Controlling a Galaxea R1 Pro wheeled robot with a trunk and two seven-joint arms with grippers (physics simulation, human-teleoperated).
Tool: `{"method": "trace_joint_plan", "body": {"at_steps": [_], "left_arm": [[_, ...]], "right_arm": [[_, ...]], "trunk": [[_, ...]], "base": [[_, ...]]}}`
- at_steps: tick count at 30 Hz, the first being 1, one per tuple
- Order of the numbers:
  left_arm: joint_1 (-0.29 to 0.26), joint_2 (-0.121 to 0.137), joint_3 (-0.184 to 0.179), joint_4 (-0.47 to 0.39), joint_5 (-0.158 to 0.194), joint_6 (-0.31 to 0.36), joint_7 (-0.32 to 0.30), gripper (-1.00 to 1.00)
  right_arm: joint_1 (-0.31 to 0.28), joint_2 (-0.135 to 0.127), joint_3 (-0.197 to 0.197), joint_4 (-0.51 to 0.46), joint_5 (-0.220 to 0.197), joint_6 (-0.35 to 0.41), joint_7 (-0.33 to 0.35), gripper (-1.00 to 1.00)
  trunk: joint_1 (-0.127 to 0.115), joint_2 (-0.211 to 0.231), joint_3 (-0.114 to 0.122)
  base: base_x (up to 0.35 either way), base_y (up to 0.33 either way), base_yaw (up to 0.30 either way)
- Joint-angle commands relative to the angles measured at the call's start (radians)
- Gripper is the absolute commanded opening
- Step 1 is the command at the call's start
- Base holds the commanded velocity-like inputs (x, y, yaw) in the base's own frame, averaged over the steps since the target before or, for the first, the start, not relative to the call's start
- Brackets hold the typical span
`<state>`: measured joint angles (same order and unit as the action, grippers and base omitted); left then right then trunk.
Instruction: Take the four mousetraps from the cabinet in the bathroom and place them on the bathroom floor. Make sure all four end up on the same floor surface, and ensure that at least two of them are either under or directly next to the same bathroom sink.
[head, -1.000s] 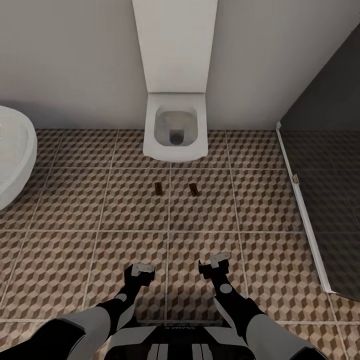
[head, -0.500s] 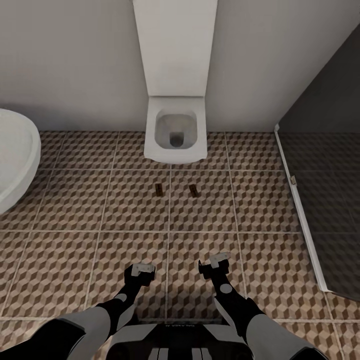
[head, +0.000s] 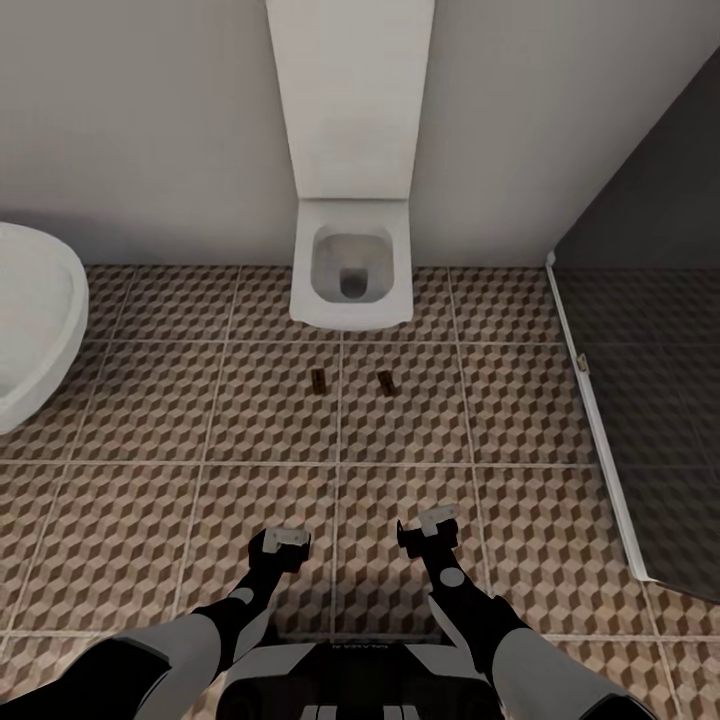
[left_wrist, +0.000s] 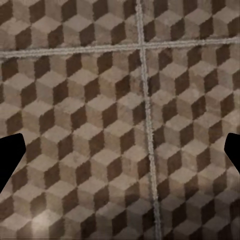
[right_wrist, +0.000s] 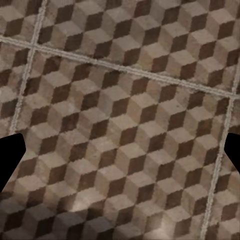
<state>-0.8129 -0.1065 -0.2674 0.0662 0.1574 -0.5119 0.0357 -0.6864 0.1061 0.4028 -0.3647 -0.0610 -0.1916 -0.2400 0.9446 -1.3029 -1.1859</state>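
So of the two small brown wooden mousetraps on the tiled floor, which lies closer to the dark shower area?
The small brown wooden mousetrap on the robot's right, just across the grout line from the other mousetrap; both lie in front of the white toilet.

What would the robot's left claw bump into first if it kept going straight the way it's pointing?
Most likely the brown, beige and white cube-patterned tiled bathroom floor: the left gripper looks straight down at it, open, with nothing between. How far off it is, I cannot tell.

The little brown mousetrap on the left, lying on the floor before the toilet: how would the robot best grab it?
Probably from straight above. The left mousetrap lies flat on the bathroom floor, its long side running toward the toilet, so fingers would likely close across its two long edges. The left gripper, open and empty, sits nearer. Its metal parts are too small to make out.
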Motion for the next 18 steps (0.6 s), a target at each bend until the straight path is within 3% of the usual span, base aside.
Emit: {"method": "trace_joint_plan", "body": {"at_steps": [1, 18], "left_arm": [[-0.001, -0.001, -0.009, 0.004, 0.007, -0.007, 0.003, 1.0], [0.002, -0.001, -0.009, 0.004, 0.007, -0.007, 0.003, 1.0]], "right_arm": [[-0.001, 0.0, 0.008, 0.001, -0.007, -0.003, -0.007, 1.0], [-0.001, 0.0, 0.008, 0.001, -0.007, -0.002, -0.005, 1.0]], "trunk": [[-0.004, 0.007, 0.003], [-0.069, 0.126, 0.056]], "base": [[0.0, 0.0, 0.0], [0.0, 0.0, 0.0]]}}
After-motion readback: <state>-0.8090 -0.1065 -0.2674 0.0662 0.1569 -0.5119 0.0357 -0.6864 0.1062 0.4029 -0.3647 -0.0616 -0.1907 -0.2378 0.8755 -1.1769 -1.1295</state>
